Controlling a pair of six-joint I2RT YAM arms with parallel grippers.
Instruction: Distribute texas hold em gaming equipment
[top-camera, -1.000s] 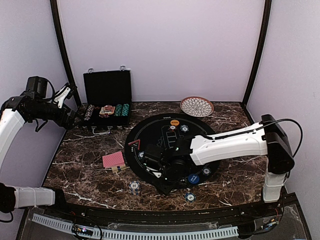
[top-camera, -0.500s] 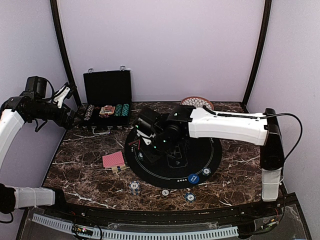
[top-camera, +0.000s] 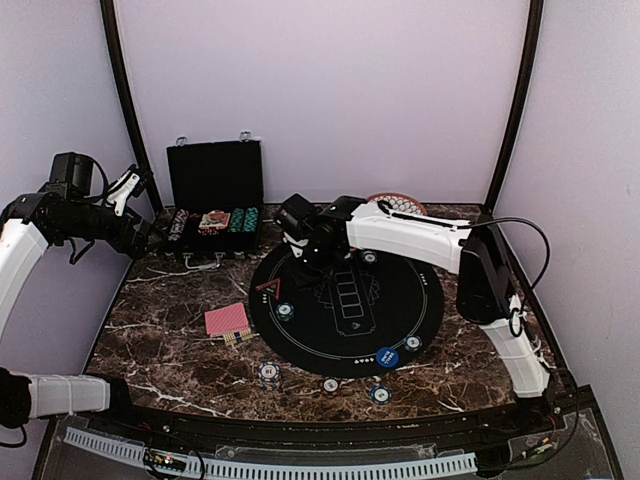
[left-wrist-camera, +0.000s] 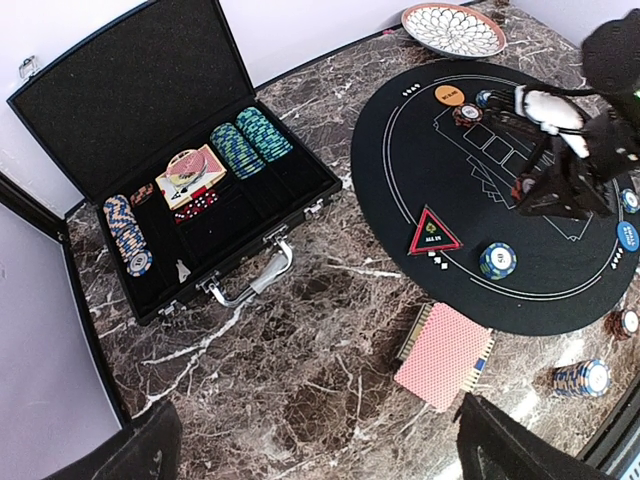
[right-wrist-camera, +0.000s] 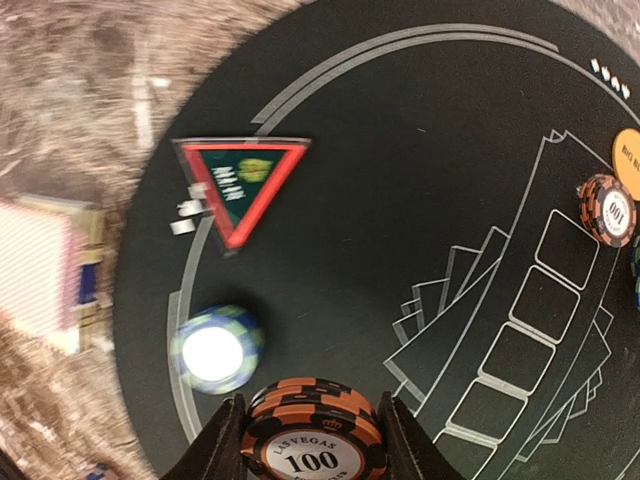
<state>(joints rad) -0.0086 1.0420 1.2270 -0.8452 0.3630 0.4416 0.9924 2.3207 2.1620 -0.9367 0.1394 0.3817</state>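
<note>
Right claw (right-wrist-camera: 312, 425): part-closed on orange-and-black striped poker chip (right-wrist-camera: 313, 455), carried across round black felt mat (top-camera: 400, 300), near edge to far side; placement pending. Left claw (left-wrist-camera: 330, 455): wide open, empty.

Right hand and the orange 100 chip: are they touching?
Touching. In the right wrist view the right hand has the orange 100 chip clamped between its fingers, both pressed against the rim with no gap.
</note>
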